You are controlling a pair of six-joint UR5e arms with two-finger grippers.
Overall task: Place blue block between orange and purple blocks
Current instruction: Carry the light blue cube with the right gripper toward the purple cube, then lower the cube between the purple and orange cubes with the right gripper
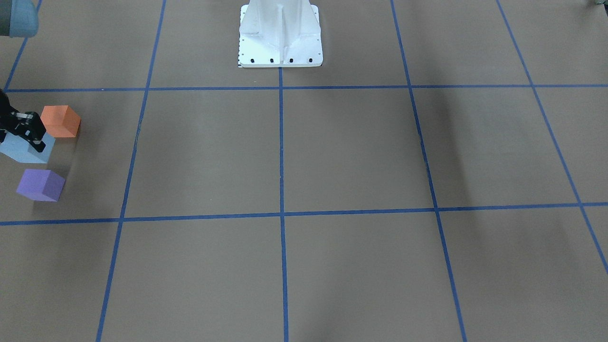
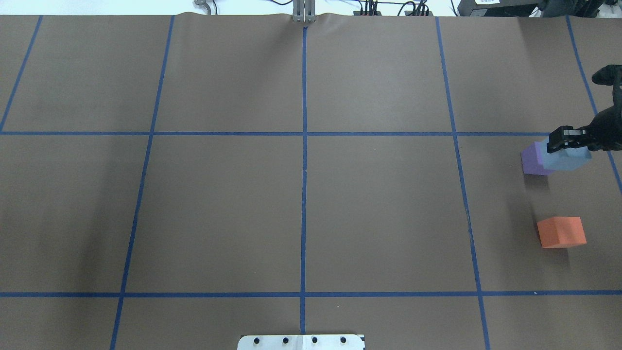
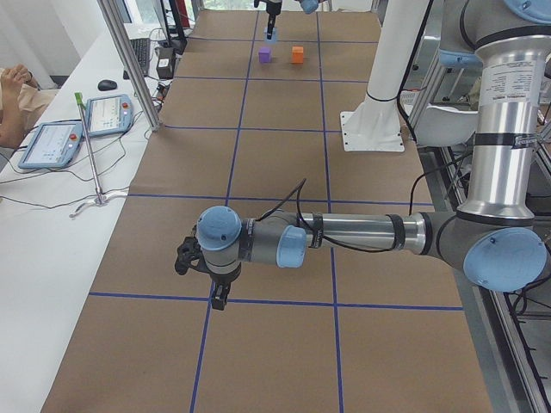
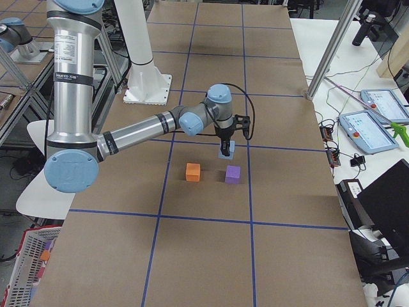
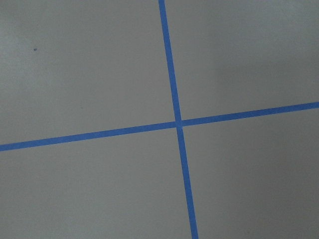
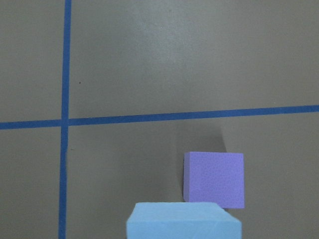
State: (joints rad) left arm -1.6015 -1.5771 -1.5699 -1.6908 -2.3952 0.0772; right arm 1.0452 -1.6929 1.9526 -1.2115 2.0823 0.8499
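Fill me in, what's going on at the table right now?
The right gripper is shut on the blue block and holds it, seemingly raised off the table, close to the purple block. The orange block sits apart from the purple one, and the blue block is not yet set down in the gap between them. The left arm is far off at the table's other end.

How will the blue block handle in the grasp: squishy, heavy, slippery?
The blue block looks like matte, pitted foam, so probably light and slightly squashy. That surface should give the fingers of the right gripper decent friction. Its flat cube faces suggest it will sit stable, not roll, once set down.
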